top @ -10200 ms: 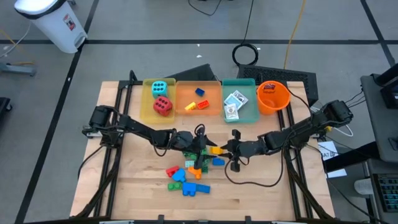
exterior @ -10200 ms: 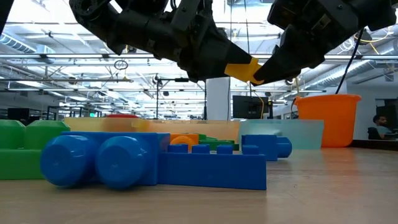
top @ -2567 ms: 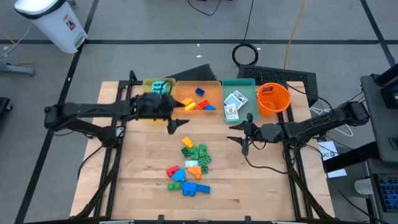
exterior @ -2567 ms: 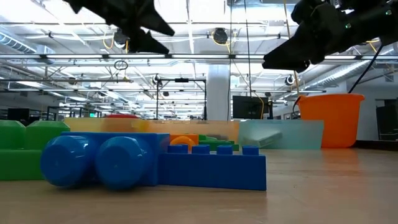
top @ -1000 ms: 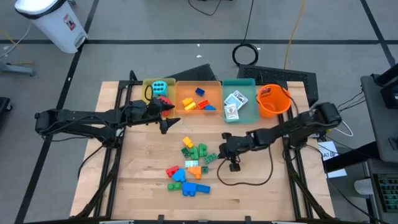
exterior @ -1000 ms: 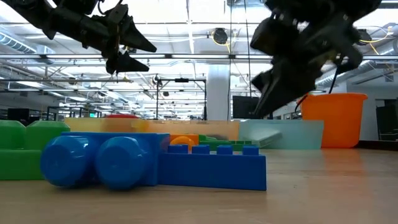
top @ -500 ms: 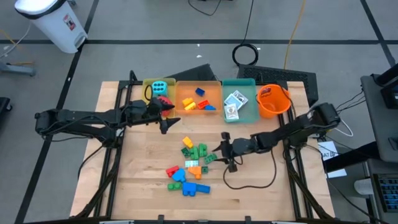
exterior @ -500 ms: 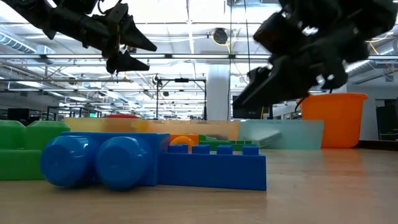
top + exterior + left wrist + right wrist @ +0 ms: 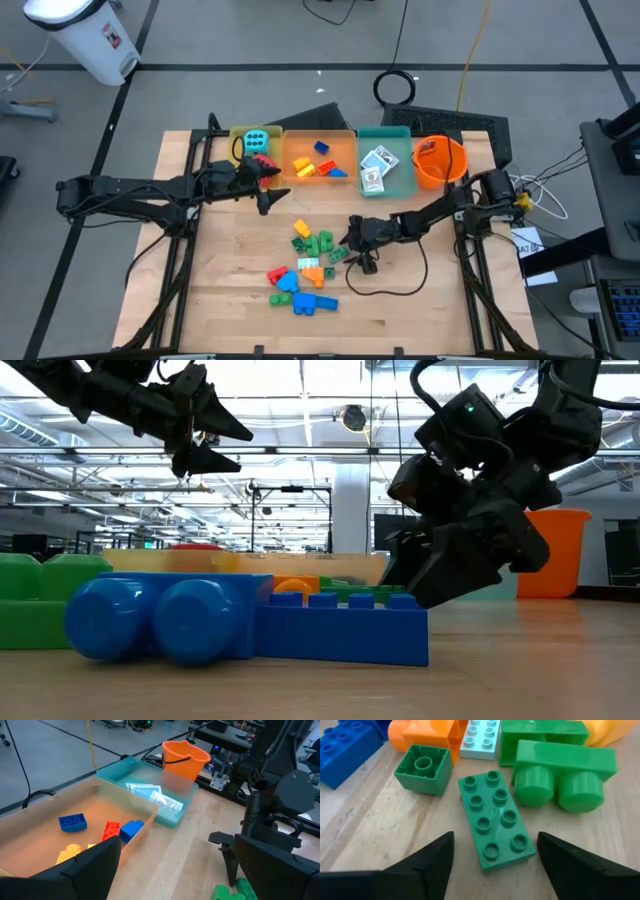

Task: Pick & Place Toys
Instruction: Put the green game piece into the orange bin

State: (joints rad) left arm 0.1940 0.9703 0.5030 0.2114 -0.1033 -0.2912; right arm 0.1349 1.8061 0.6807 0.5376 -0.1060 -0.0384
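At frame centre in the high view, the right gripper point(image 9: 352, 243) hovers with jaws spread over a green brick point(image 9: 496, 819), apparently to grasp it; the left gripper point(image 9: 268, 190) waits released beside the orange tray point(image 9: 318, 183).

The right gripper point(image 9: 349, 243) hangs low over the table with fingers spread; the left gripper point(image 9: 268, 192) hovers, open.

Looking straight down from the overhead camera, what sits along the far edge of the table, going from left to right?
Yellow tray with the cyan die and red die → orange tray with a few bricks → teal tray with card packs → orange bucket.
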